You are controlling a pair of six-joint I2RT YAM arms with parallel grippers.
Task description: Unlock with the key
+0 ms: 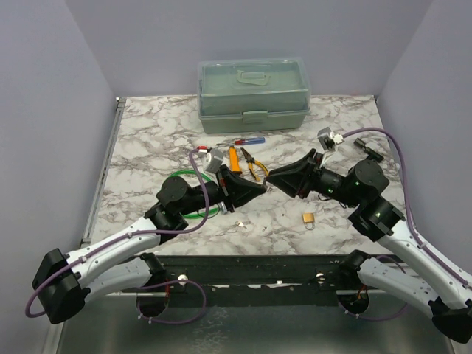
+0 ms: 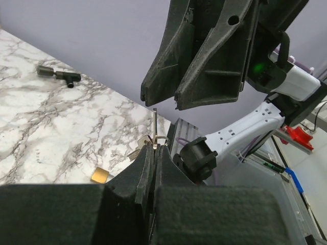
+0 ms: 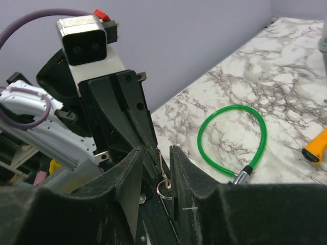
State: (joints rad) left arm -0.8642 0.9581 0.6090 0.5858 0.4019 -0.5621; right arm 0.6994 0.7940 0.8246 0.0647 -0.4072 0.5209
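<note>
My left gripper [image 1: 259, 188] is shut on a small silver key [image 2: 154, 125], whose blade sticks out past the fingertips, with a key ring [image 2: 162, 140] and other keys hanging at the pinch [image 2: 154, 150]. My right gripper [image 1: 271, 179] faces it tip to tip and is open. In the right wrist view the key [image 3: 161, 162] and ring [image 3: 164, 190] sit in the gap [image 3: 157, 153] between my right fingers [image 3: 186, 173]; I cannot tell whether either finger touches the key. A brass padlock [image 1: 309, 219] lies on the marble table below the right arm, also in the left wrist view [image 2: 100, 175].
A green cable lock [image 1: 193, 195] lies under the left arm, also in the right wrist view [image 3: 232, 138]. A green toolbox [image 1: 253, 94] stands at the back. A screwdriver [image 1: 240, 141], an orange-handled tool [image 1: 234, 158] and pliers [image 1: 254, 164] lie mid-table. A black fitting [image 2: 59, 74] lies to the right.
</note>
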